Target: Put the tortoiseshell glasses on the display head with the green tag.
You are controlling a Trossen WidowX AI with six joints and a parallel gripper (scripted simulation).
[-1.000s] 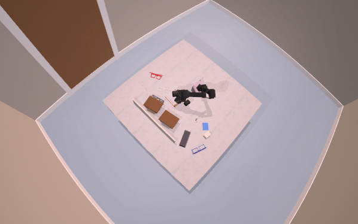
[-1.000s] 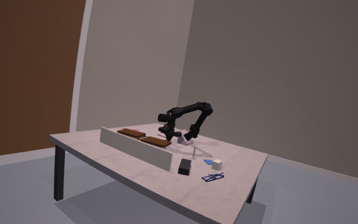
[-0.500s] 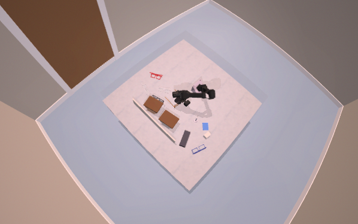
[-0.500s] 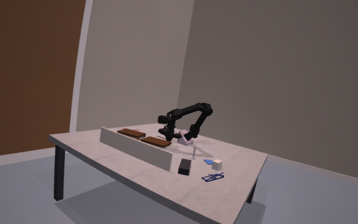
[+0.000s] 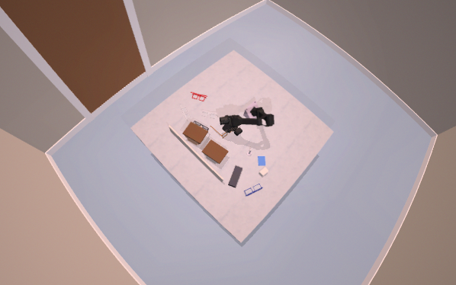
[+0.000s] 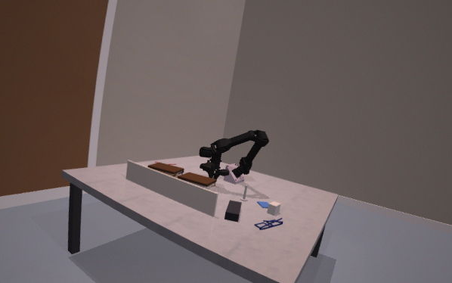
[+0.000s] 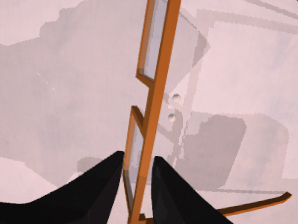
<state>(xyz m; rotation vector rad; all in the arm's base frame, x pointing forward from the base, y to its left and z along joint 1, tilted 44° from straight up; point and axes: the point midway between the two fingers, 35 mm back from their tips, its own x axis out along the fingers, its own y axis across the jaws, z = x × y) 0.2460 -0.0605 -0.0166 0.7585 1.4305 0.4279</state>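
You can see blue-grey flooring [image 5: 337, 152] [image 6: 24, 234] beneath a pale, marbled desk [image 5: 242, 213] [image 6: 126, 204] with dark legs. Beige-grey walls [image 5: 413, 46] [image 6: 334, 94] surround you, one holding a white-framed brown panel [image 5: 78, 46] [image 6: 43, 94].

The black six-joint arm [image 5: 250, 121] [image 6: 239, 141] arches forward, its parallel-jaw gripper [image 6: 213, 178] [image 7: 139, 160] pointing down with fingertips slightly apart.

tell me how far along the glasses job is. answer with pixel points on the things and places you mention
Done: no placement step looks complete. The tortoiseshell glasses [image 5: 216, 131] [image 7: 158, 90] are out beside the brown-topped stands [image 5: 195, 132] [image 5: 215, 152] [image 6: 165, 168] [image 6: 196, 178].

In hand: nothing clamped; the gripper [image 5: 226, 132] [image 6: 213, 176] [image 7: 139, 160] is slightly open around the frame.

Left: likely regrip, seat bridge and temples, straighten, release. I can't make out the green tag.
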